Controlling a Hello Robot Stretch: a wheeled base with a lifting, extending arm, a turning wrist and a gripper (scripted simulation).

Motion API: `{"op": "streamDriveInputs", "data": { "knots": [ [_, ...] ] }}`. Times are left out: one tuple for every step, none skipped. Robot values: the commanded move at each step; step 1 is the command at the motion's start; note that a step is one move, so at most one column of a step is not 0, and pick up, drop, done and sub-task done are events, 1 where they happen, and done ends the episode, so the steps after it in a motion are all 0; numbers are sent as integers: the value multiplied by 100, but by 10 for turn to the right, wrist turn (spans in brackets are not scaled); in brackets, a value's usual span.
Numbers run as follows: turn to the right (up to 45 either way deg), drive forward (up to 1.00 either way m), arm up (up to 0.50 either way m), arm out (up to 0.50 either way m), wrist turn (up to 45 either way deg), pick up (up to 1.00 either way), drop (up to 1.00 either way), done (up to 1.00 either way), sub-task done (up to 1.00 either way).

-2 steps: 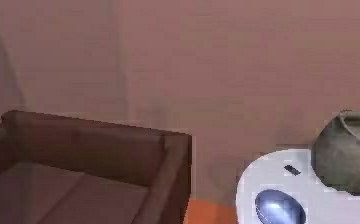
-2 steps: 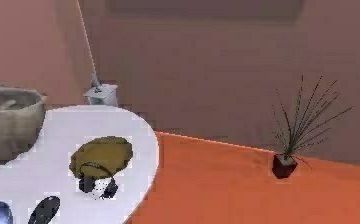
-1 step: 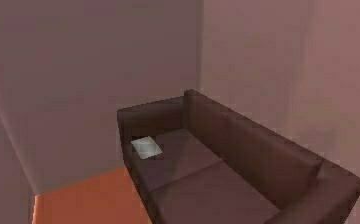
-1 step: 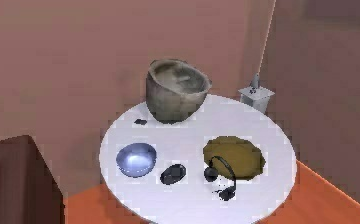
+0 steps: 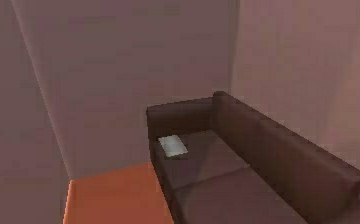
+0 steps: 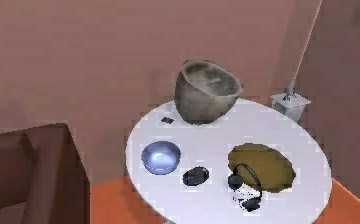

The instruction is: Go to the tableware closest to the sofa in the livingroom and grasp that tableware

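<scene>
Rightward of the blue bowl (image 6: pixel 160 157), black headset lies near brown plate (image 6: pixel 270 160).

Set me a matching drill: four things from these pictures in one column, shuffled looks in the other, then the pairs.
Things:
1. sofa
2. large bowl
3. small bowl
4. plate

Looks:
A. bluish, shiny
B. flat, olive-brown
C. dark brown, long
D. grey-beige, deep

Pairs: 1-C, 2-D, 3-A, 4-B
</scene>
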Motion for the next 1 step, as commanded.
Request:
{"op": "streamDriveInputs", "data": {
  "knots": [
    [0,0,50,0,0,0,0,0,0]
  ]
}}
